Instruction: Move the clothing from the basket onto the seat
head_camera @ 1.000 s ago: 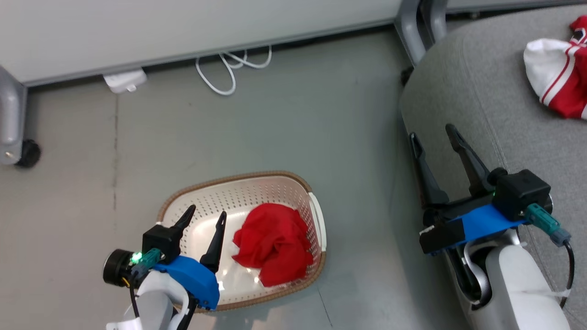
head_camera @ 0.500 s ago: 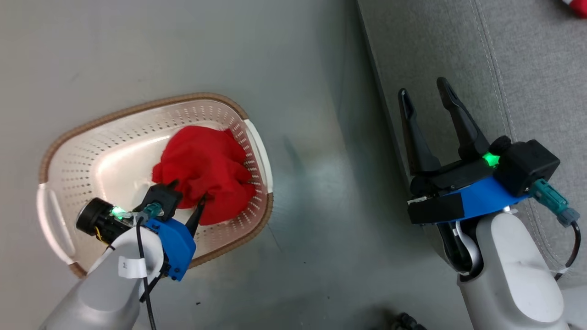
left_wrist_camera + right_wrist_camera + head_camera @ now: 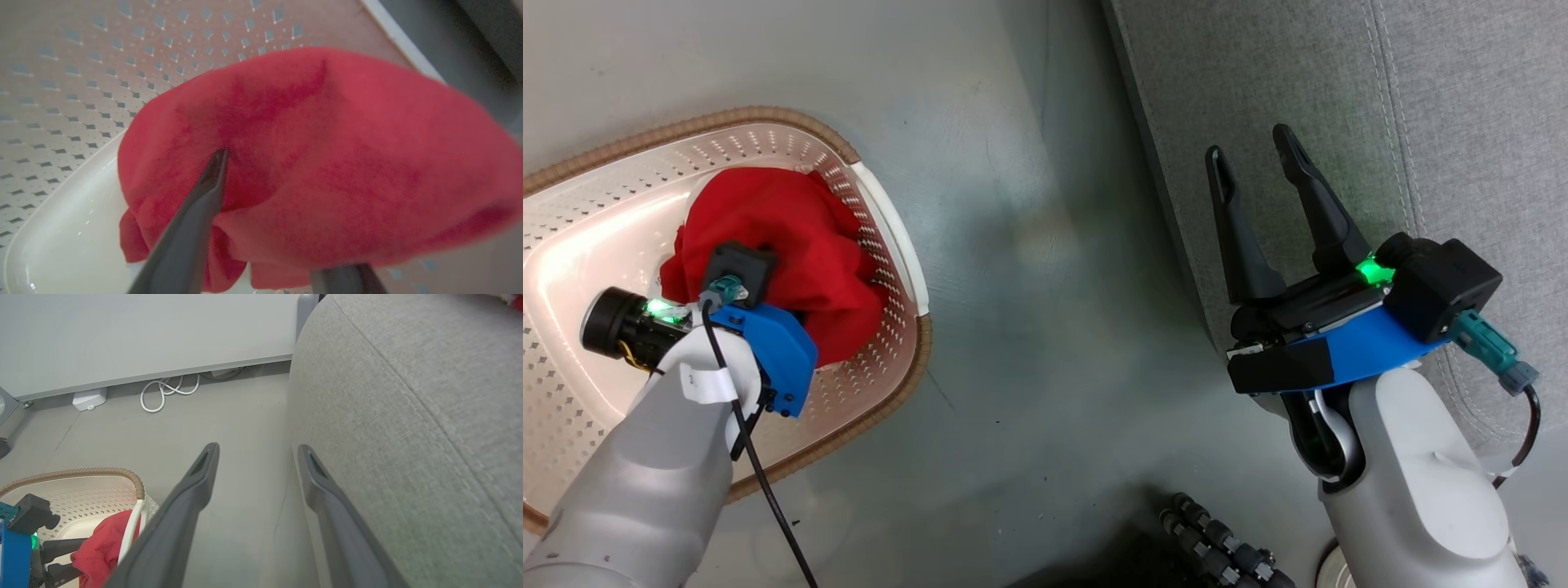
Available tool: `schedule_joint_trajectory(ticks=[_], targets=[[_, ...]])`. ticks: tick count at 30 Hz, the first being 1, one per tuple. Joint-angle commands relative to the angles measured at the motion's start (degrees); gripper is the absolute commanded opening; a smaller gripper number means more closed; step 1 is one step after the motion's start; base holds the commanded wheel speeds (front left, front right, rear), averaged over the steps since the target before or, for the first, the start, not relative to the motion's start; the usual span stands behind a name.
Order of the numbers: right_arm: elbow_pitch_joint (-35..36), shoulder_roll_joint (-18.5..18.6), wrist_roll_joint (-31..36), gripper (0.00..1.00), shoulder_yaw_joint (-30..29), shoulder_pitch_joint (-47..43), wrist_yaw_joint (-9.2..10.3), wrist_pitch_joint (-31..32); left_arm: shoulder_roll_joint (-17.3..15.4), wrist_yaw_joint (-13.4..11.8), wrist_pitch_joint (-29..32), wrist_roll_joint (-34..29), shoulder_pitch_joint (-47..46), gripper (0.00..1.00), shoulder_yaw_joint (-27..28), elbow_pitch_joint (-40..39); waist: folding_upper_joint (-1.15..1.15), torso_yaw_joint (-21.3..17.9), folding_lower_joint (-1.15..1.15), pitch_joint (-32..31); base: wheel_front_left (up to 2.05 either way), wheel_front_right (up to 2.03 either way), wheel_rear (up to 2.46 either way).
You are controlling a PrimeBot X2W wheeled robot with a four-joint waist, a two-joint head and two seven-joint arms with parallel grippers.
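Basket point(image 3: 690, 122) on the grey floor point(image 3: 1029, 245), to the robot's left of the seat point(image 3: 1421, 122) and apart from it. Cream perforated walls, brown woven-look rim, white handle on the side nearest the seat.

Clothing point(image 3: 768, 204): one plain red garment, crumpled in a heap inside the basket, lying against the wall at the handle end. No lettering or trim visible on it.

Left tool point(image 3: 282, 220) is down in the basket, in the heap. Left wrist view: one dark finger point(image 3: 204, 196) lies across the top of the cloth, and the other comes up from under the garment's lower edge, mostly hidden. A thick fold of red sits between them. The fingers stand apart, but whether they are pressing on the fold I cannot tell. From the head view the fingers are buried under the tool's blue mount and the cloth. A green lamp is lit beside its camera.

Right tool point(image 3: 1251, 147) is held in the air over the seat's front edge, fingers spread wide, nothing between them. It also shows a green lamp.

The seat is light-grey fabric with a stitched seam down the cushion.

Right wrist view, beyond the basket: a white looped cable point(image 3: 163, 396) and a small white box point(image 3: 89, 398) lie on the floor at the foot of a pale wall panel point(image 3: 143, 335).

A black ribbed hose point(image 3: 1225, 543) is near the robot's base.
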State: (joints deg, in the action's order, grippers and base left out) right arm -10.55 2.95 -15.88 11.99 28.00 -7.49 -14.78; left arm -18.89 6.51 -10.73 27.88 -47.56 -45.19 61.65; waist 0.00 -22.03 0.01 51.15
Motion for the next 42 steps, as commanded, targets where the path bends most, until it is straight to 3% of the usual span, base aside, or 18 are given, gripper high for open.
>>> schedule_joint_trajectory(ticks=[1,10,17,27,34,42], targets=[[-0.21,-0.11,-0.27,1.00,0.14,1.08,-0.01,-0.33,0.48,-0.11,-0.37,0.23,-1.05,0.00,-0.05,0.64,0.00,-0.04,-0.01,-0.07,0.00,0.00,0.00],[-1.66,-0.10,-0.08,1.00,0.42,1.56,-0.01,-0.45,2.64,0.64,-1.34,1.66,-1.32,0.00,-0.97,4.54,0.00,0.63,-0.01,-1.89,0.00,0.00,0.00],[-3.52,-0.09,1.19,1.00,-0.21,0.75,-0.01,-0.47,5.86,1.00,-2.71,3.34,1.21,0.00,-1.32,5.90,0.00,3.08,-0.01,-8.61,0.00,0.00,0.00],[-8.45,0.00,4.48,1.00,-1.38,-3.91,-0.01,1.28,11.22,1.10,-4.23,9.34,8.61,0.00,-6.01,-1.89,0.00,12.26,-0.01,-29.65,0.00,0.00,0.00],[-9.76,-0.01,3.85,1.00,-1.57,-9.79,-0.01,3.98,11.02,1.12,-4.39,14.86,9.28,0.00,-11.07,-10.40,0.00,18.31,-0.01,-42.99,0.00,0.00,0.00],[-8.68,-0.02,2.61,1.00,-1.00,-14.83,-0.01,6.21,11.41,1.12,-3.05,19.12,4.59,0.00,-12.81,-16.53,0.00,21.87,-0.01,-50.72,0.00,0.00,0.00]])
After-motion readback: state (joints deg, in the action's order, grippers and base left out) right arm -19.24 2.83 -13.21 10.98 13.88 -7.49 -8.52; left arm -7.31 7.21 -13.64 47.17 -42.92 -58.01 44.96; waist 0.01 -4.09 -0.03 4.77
